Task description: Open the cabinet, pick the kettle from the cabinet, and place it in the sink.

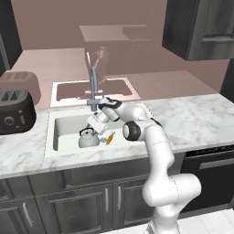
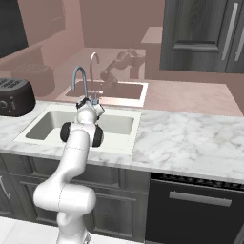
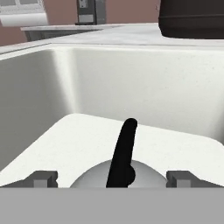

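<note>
Hand view looks into the off-white sink (image 3: pixel 144 87), where the kettle (image 3: pixel 94 177) sits on the basin floor right under the gripper (image 3: pixel 113 178). Its black loop handle stands upright between the two dark fingertips (image 3: pixel 41 178), which are spread wide on either side of the dome and apart from it, so the jaws stand wide and hold nothing. No brand, label or writing can be read on the kettle, on the dark toaster (image 3: pixel 192 19) at the counter edge above, or anywhere else.

From the left base view, the arm rises from the floor in front of the base cabinets, bends at its elbow over the counter's front edge and reaches forward and down into the sink (image 1: pixel 68 119). The gripper (image 1: pixel 93 124) points down just above the kettle (image 1: pixel 88 138), which rests near the middle of the basin, with a small orange object (image 1: pixel 110 137) just beside it to the right. The silver-grey faucet (image 1: pixel 93 89) stands behind the wrist. The toaster (image 1: pixel 16 109) sits on the marble counter (image 1: pixel 196 121) to the left of the sink.

Seen in the right base view, the hand is hidden behind the robot's own forearm, below the faucet (image 2: pixel 80 81). The cabinet (image 2: pixel 205 35) hangs on the wall to the upper right.
</note>
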Available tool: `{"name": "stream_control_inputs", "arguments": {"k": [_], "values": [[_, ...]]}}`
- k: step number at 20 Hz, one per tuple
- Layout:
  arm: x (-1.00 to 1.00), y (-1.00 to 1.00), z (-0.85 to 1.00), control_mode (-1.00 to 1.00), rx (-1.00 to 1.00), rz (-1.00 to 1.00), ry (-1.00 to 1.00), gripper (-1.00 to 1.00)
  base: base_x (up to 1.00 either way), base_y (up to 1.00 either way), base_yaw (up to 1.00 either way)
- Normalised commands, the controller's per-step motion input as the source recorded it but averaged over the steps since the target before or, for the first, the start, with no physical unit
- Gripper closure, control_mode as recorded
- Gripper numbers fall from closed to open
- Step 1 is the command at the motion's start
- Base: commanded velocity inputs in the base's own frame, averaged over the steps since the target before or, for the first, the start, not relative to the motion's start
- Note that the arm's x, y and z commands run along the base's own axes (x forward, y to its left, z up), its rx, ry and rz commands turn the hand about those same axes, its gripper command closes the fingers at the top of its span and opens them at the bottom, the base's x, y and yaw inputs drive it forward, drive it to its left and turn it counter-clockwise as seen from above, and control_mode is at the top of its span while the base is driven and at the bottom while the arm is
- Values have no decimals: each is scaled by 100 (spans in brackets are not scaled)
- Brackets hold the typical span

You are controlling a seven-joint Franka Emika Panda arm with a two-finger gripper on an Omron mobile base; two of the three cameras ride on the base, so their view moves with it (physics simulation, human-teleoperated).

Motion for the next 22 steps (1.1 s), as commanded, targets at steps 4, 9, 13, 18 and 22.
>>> {"name": "stream_control_inputs", "arguments": {"k": [4, 9, 13, 18, 22], "values": [[-2, -22, 12, -100, 0, 0, 8, -100, 0, 0, 0], [0, -26, 14, -100, 0, 0, 12, -100, 0, 0, 0], [0, -29, 11, -100, 0, 0, 14, -100, 0, 0, 0], [0, -27, 15, -100, 0, 0, 9, -100, 0, 0, 0], [-10, -15, 21, -100, -1, 0, 0, -100, 0, 0, 0]]}}
